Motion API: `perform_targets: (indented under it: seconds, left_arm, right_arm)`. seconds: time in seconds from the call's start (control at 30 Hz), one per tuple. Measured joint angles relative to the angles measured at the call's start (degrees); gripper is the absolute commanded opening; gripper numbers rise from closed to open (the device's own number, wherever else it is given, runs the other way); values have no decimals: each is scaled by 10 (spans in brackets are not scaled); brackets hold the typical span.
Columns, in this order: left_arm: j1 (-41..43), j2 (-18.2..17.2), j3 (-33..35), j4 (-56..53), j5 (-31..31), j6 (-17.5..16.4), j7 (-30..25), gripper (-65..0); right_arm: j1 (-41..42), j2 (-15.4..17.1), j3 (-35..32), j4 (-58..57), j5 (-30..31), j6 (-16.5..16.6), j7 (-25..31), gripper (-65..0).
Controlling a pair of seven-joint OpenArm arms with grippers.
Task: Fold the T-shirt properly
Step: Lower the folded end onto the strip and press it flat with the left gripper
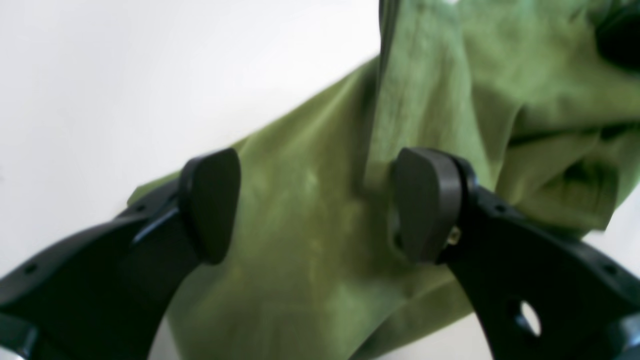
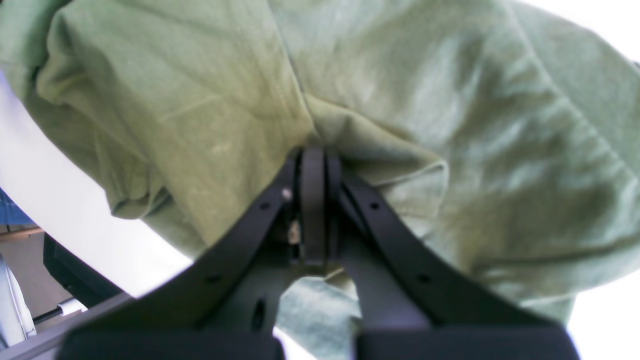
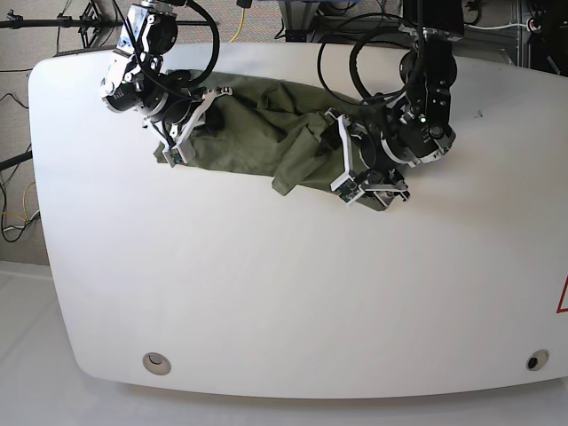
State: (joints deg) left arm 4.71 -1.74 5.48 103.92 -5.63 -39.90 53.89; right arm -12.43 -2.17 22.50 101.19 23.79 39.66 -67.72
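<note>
Two wrist views give what the base view cannot. In the right wrist view, the right gripper (image 2: pixel 314 165) has its jaws pressed together, with a bunched fold of the T-shirt (image 2: pixel 450 125) meeting their tips; the cloth appears pinched there, though the contact point itself is hidden. In the left wrist view, the left gripper (image 1: pixel 325 205) stands wide, its two dark pads well apart, green cloth lying beyond the gap and nothing held between them.

Only the base view shows the whole layout. The T-shirt (image 3: pixel 266 133) lies crumpled in a long rumpled band across the far part of the white table (image 3: pixel 266 293), between the two arms. The table has rounded corners and a small round fitting near each front corner. Cables and dark stands crowd the floor behind its far edge.

Both arms reach down to the cloth. The right gripper (image 3: pixel 200 111) is at the shirt's end on the picture's left, and the left gripper (image 3: pixel 355 169) at its other end.
</note>
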Motion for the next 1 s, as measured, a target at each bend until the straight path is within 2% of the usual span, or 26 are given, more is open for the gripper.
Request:
perform_targets:
  seconds: [0.17, 0.47, 1.0]
  left_arm:
    - [13, -14, -6, 0, 0, 0, -3, -189]
    - [13, -13, -33, -1, 0, 0, -3, -189]
    - [12, -12, -35, -2, 1, 0, -5, -189]
  right_arm:
    - [0, 1, 0, 0, 0, 0, 0, -650]
    - [0, 1, 0, 0, 0, 0, 0, -650]
    - [0, 1, 0, 0, 0, 0, 0, -650]
